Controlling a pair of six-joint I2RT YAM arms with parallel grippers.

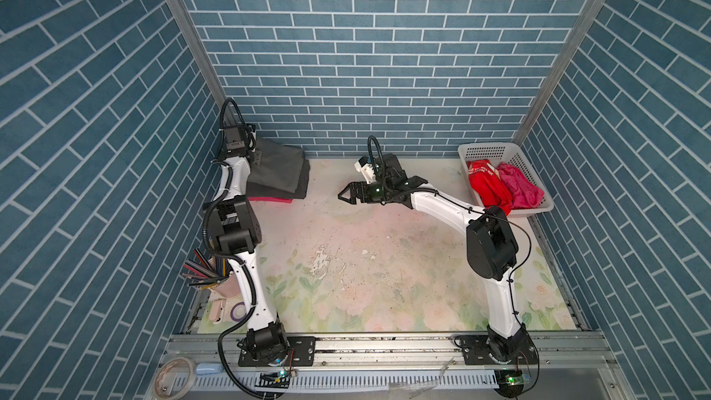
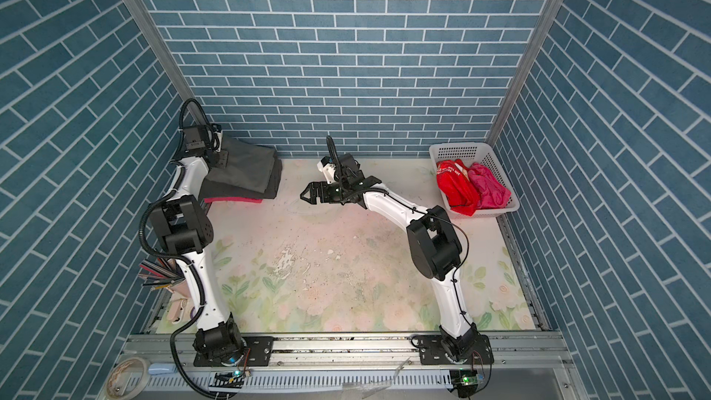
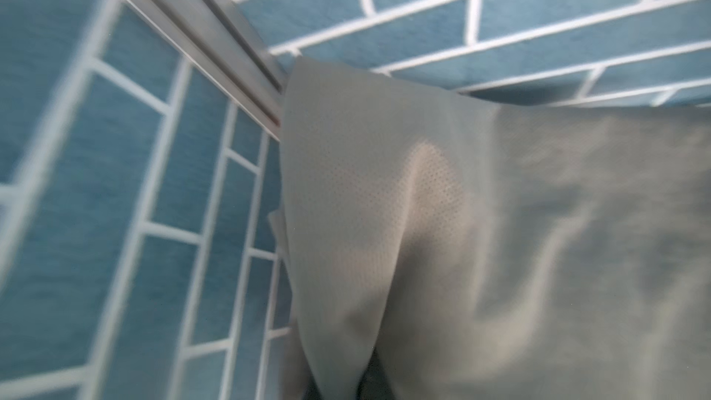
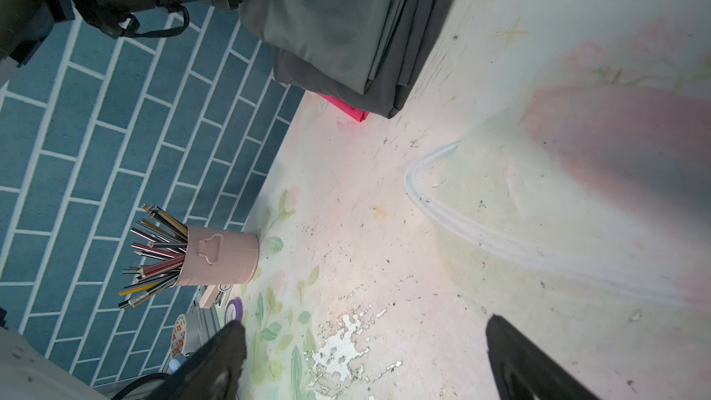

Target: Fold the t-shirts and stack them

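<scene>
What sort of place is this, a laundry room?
Probably a staged robot test booth, not a real room: brick-print wall panels in metal framing, two arms bolted to a rail, and a floral tabletop holding folded t-shirts.

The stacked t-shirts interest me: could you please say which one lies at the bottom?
The magenta-pink t-shirt: only its bright edge peeks out beneath the charcoal t-shirt and the grey t-shirt on top.

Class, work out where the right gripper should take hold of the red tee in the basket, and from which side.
Likely the red tee's bunch draped over the basket's near rim, coming from above on the table side: it hangs clear of the walls and of the pink tee beside it, so open jaws can close round it.
</scene>
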